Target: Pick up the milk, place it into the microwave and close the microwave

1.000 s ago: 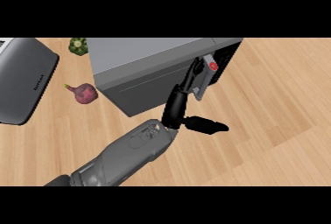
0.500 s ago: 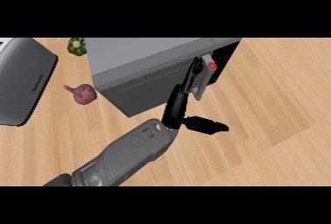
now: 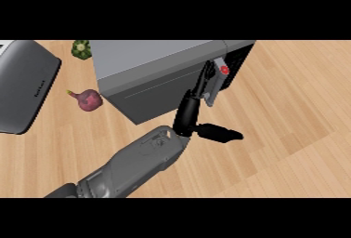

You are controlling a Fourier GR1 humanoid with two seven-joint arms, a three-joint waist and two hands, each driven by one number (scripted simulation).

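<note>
The left hand [image 3: 188, 116] reaches up to the microwave's [image 3: 158, 60] right front corner. Its fingers [image 3: 204, 83] are straight and wide, the thumb stuck out sideways, holding nothing. The milk [image 3: 221, 74], pale with a red spot, stands at that corner against the microwave's dark opening, just beside the fingers. A purple vegetable [image 3: 87, 100] lies on the desk [image 3: 295, 116] left of the microwave.

The left hand [image 3: 188, 114] is reaching up with straight fingers [image 3: 205, 80] touching the grey microwave [image 3: 151, 65] beside its dark opening. A purple vegetable [image 3: 87, 100] is lying on the wooden surface [image 3: 288, 116].
</note>
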